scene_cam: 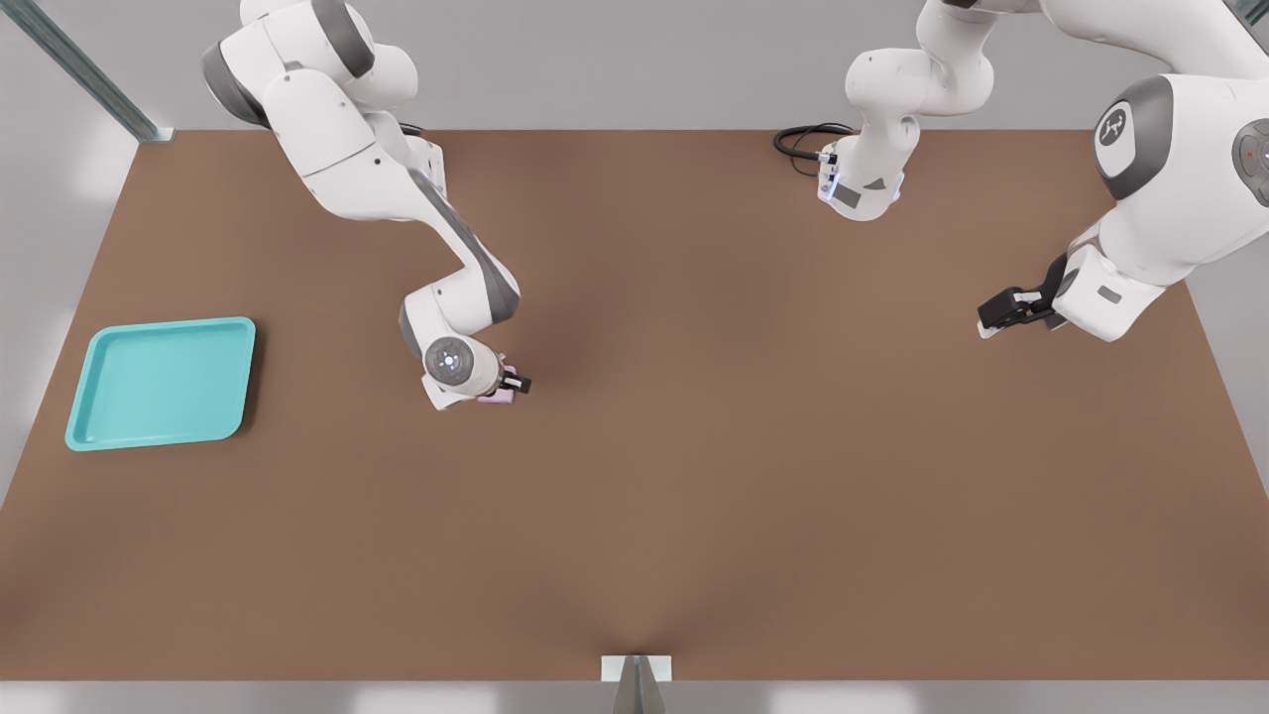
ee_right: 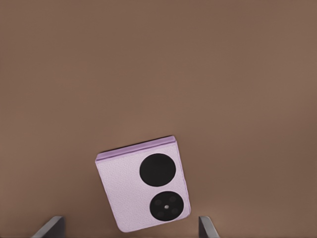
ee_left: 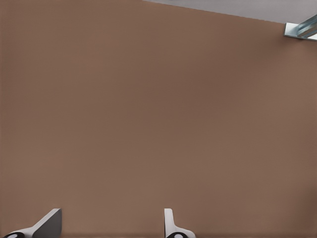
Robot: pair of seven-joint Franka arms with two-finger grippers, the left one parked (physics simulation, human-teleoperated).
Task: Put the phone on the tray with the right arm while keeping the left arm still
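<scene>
I've got the R gripper (scene_cam: 508, 382) low over the phone (ee_right: 143, 191), jaws spread either side w/o touching, phone flat on the worktop (scene_cam: 694, 446), lenses up, set for a pinch; tray (scene_cam: 94, 426) well apart at 9 o'clock.

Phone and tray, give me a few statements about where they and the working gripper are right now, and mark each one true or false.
1. The phone lies on the table with its two lenses facing up. True.
2. The phone is already on the tray. False: the tray holds nothing and sits apart, toward the front view's left.
3. The gripper is open, one finger on each side of the phone. True.
4. The gripper hovers over the tray. False: it is low over the phone, near mid-table.
5. The tray is turquoise with a low rim. True.
</scene>
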